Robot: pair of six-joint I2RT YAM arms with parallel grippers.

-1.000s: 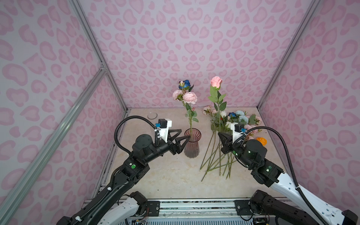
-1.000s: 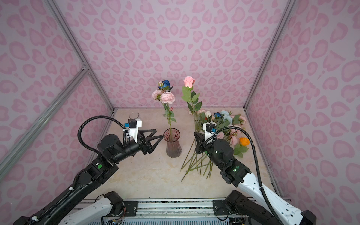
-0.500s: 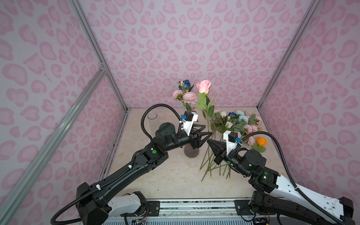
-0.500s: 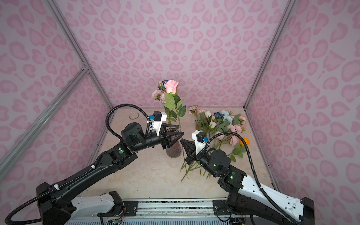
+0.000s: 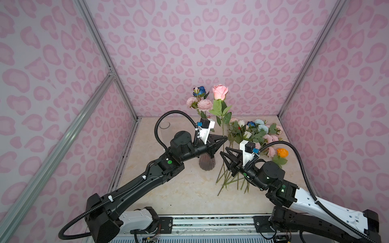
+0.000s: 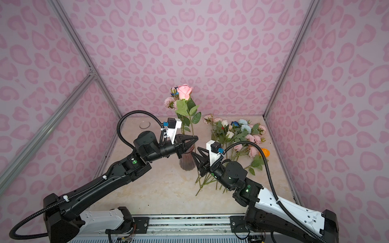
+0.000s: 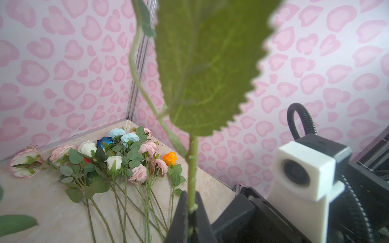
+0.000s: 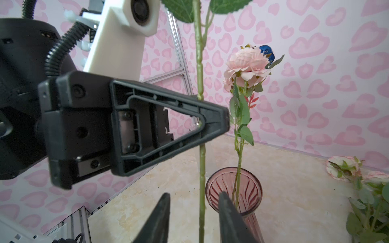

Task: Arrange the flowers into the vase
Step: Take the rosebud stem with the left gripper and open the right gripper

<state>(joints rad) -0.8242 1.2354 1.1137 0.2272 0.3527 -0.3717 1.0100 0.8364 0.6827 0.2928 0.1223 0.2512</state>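
Left pincer: pinching the pink rose stem at mid-length, bloom upright.
Right pincer: spread astride the lower stem, not gripping.
Rose: above the counter, lower stem just outside the vase rim.
Handling: judged light, springy, top-heavy; grip bare stem below leaves.
Vase: narrow mouth, at least 2 stems inside; likely tippable.
Room: loose flowers crowd back right corner; front edge open.
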